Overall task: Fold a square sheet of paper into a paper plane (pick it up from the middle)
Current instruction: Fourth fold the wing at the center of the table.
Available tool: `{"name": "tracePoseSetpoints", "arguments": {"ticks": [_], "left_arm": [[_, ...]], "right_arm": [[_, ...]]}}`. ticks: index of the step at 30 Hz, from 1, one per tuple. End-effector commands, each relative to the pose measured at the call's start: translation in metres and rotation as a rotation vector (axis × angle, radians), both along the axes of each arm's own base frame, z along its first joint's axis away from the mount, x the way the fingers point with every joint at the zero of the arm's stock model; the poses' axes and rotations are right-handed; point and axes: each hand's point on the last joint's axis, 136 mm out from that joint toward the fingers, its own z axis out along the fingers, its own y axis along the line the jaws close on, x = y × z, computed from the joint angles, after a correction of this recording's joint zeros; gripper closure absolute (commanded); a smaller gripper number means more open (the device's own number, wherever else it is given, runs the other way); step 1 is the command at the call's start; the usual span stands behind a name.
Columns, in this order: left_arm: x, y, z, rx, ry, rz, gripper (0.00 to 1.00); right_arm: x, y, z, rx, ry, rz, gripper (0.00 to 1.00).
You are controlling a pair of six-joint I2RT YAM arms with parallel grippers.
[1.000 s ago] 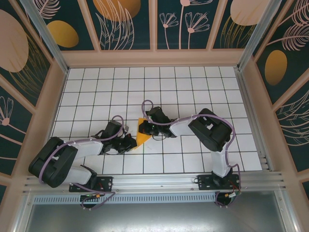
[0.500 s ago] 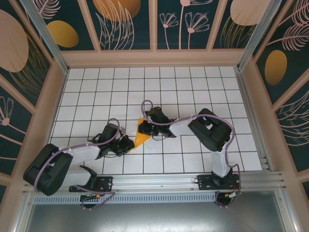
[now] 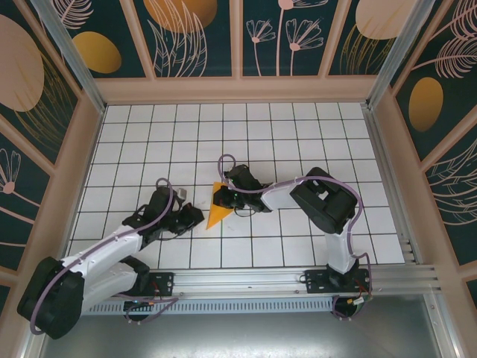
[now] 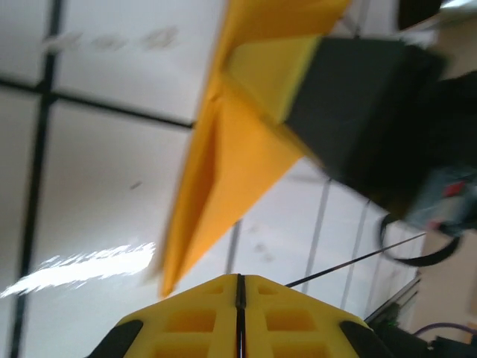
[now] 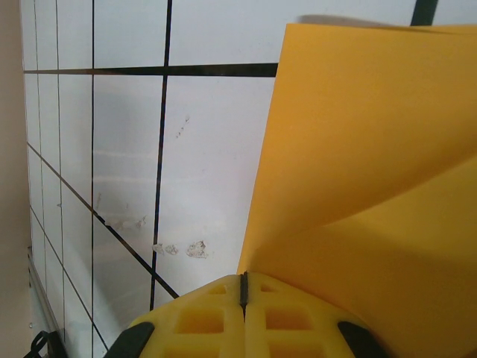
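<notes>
Orange-yellow and thin, the paper plane (image 3: 218, 215) sits near the middle of the desk (image 3: 298, 134), its wide end pinched in the closed right hand (image 3: 222, 198). The left hand (image 3: 197, 216) is barely open and empty just beside the tip. Feather-light, floppy and easily creased, I'd say; best pinched gently along the stiffer centre fold.

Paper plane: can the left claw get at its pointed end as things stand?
Probably yes: the left claw, barely open, sits beside the point of the paper plane with only table between them; the right claw grips the wide end.
</notes>
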Motion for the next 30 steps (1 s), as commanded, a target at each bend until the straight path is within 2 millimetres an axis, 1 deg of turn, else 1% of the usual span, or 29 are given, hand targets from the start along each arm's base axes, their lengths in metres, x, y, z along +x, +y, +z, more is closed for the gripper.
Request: {"name": "tracePoseSetpoints", "arguments": {"ticks": [1, 4, 5, 8, 11, 14, 16, 18, 21, 23, 26, 30], "left_arm": [[0.021, -0.015, 0.017, -0.014, -0.081, -0.048, 0.9], [0.032, -0.027, 0.015, -0.031, -0.08, -0.081, 0.93], [0.034, -0.029, 0.011, -0.03, -0.067, -0.086, 0.94], [0.03, -0.031, -0.006, -0.025, -0.014, -0.096, 0.95], [0.028, -0.034, -0.014, -0.045, 0.003, -0.105, 0.94], [0.034, -0.038, -0.017, -0.048, -0.007, -0.108, 0.93], [0.038, -0.037, -0.024, -0.024, 0.002, -0.104, 0.94], [0.039, -0.032, -0.036, 0.015, 0.016, -0.09, 0.93], [0.034, -0.021, -0.066, 0.11, 0.092, -0.074, 0.98], [0.024, -0.012, -0.085, 0.158, 0.149, -0.066, 1.0], [0.013, 0.0, -0.102, 0.219, 0.206, -0.057, 1.0], [0.005, 0.009, -0.105, 0.25, 0.217, -0.05, 1.0]], "right_arm": [[-0.014, -0.03, -0.057, -0.179, 0.087, -0.036, 1.0], [-0.014, -0.03, -0.055, -0.176, 0.087, -0.039, 1.0], [-0.013, -0.029, -0.055, -0.173, 0.087, -0.038, 1.0], [-0.013, -0.028, -0.054, -0.17, 0.09, -0.039, 1.0], [-0.013, -0.027, -0.053, -0.166, 0.09, -0.041, 1.0], [-0.013, -0.027, -0.053, -0.161, 0.09, -0.041, 1.0], [-0.013, -0.027, -0.053, -0.163, 0.091, -0.04, 1.0], [-0.013, -0.027, -0.052, -0.159, 0.089, -0.04, 1.0], [-0.012, -0.026, -0.05, -0.153, 0.087, -0.038, 1.0], [-0.009, -0.024, -0.044, -0.135, 0.081, -0.04, 1.0], [0.002, -0.022, -0.027, -0.108, 0.05, -0.051, 1.0], [0.024, -0.032, 0.012, -0.06, -0.038, -0.096, 0.98]]}}
